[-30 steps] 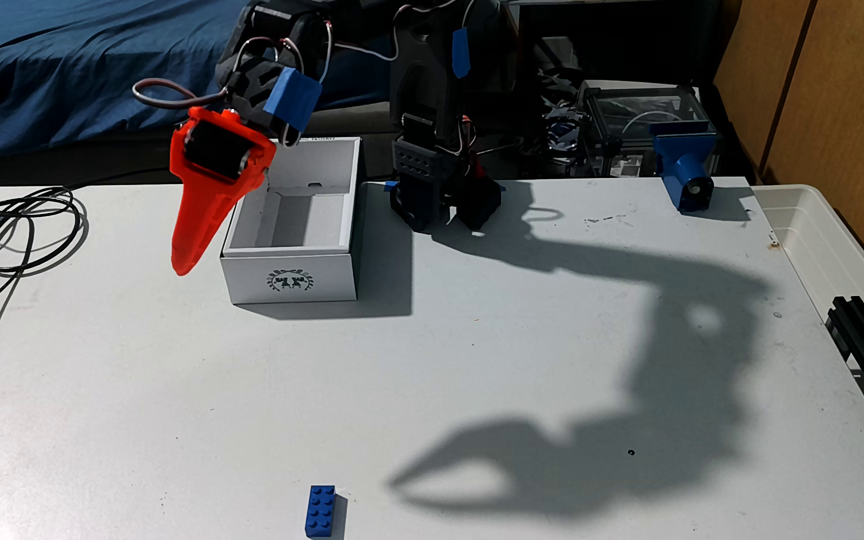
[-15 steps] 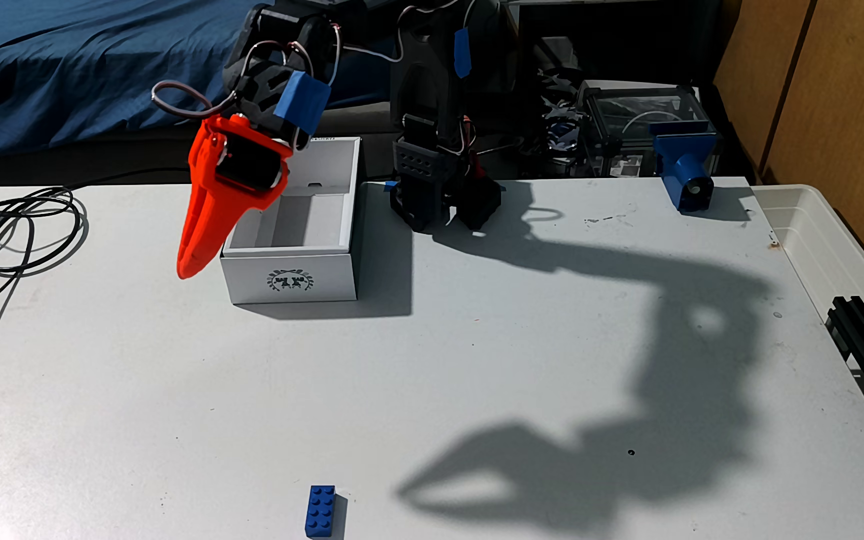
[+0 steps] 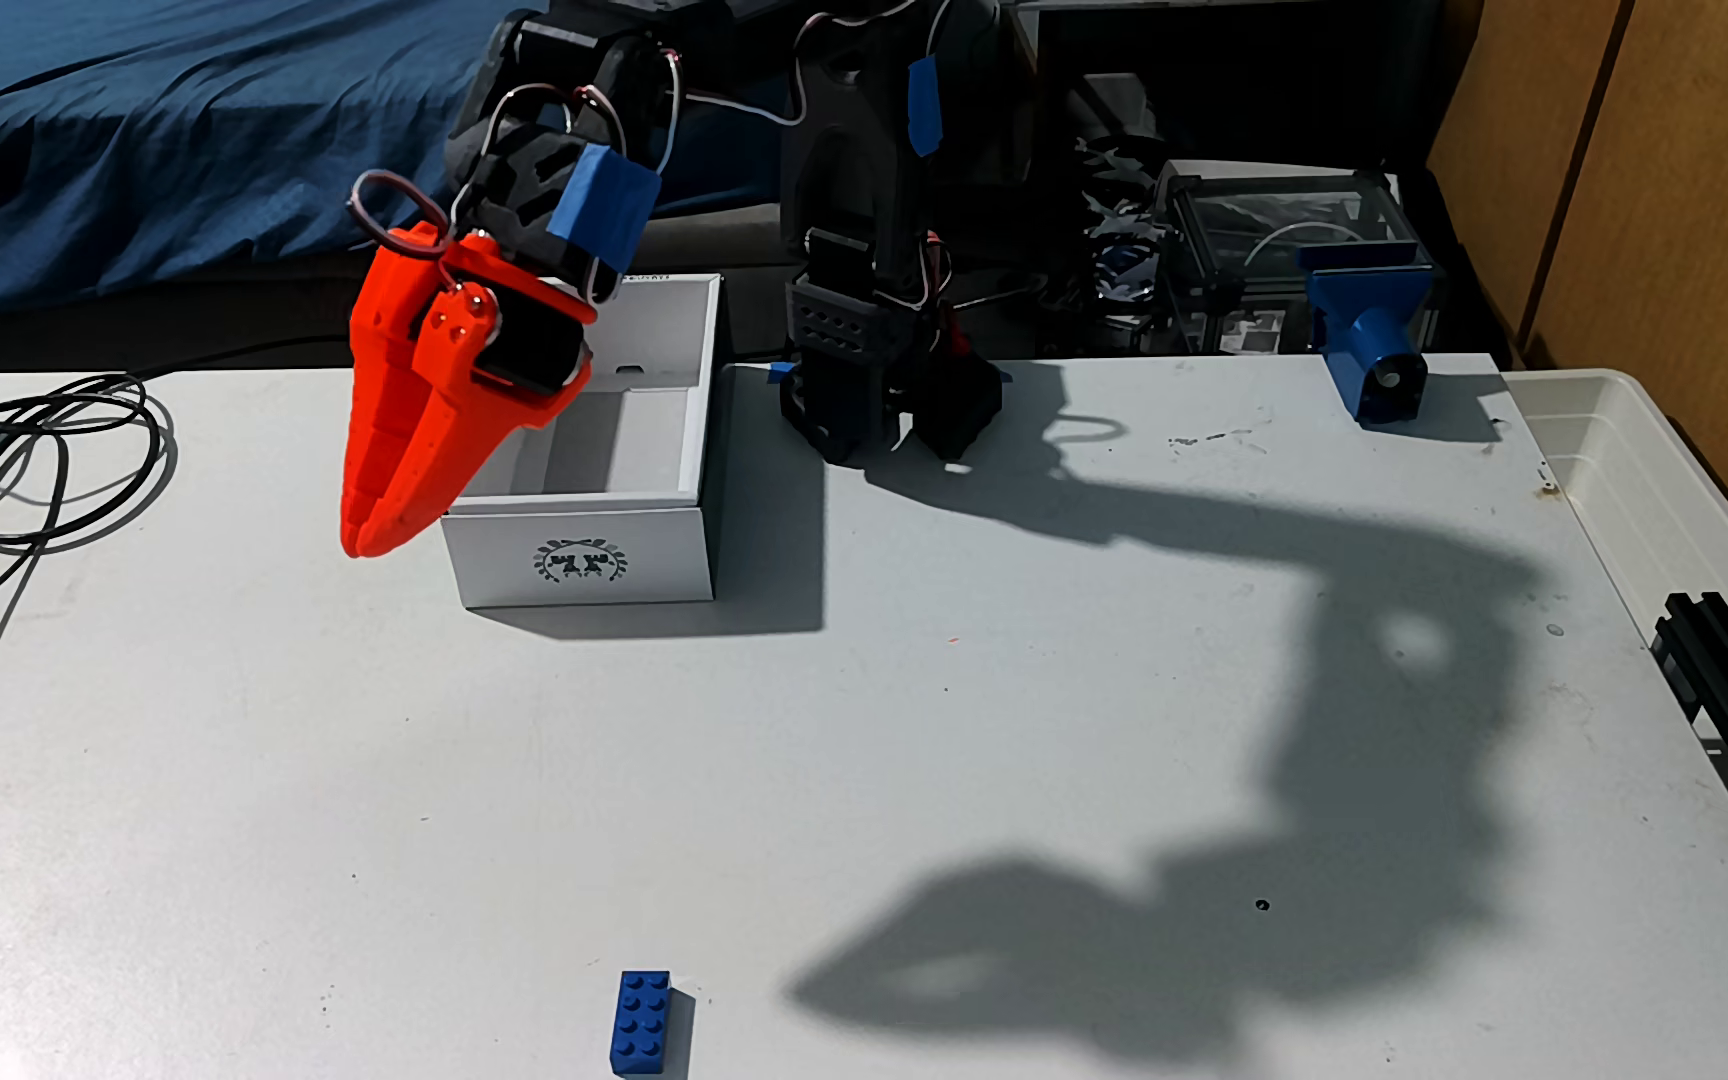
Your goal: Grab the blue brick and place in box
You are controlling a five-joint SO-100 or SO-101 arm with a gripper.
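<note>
Over the last second your orange gripper (image 3: 372,540) has rolled at the wrist without really travelling: a moment ago you saw one flat face of it, and now both fingers show edge-on with only a thin slit between them near the tips. Its shadow on the table tells the same story, the bright gap in it shrinking to a sliver. So the claw is nearly closed and carries nothing, though from this angle you can't be sure the tips actually touch.

It hangs in the air just left of the white cardboard box (image 3: 579,561), over the near-left corner, tips pointing down at the table (image 3: 216,779).

The blue brick (image 3: 643,1022) has not moved. It lies studs up, long side running away from the camera, at the near edge of the table, well apart from both gripper and box.

The pick has not begun. You will likely need to open the claw again and reach far forward before descending.
</note>
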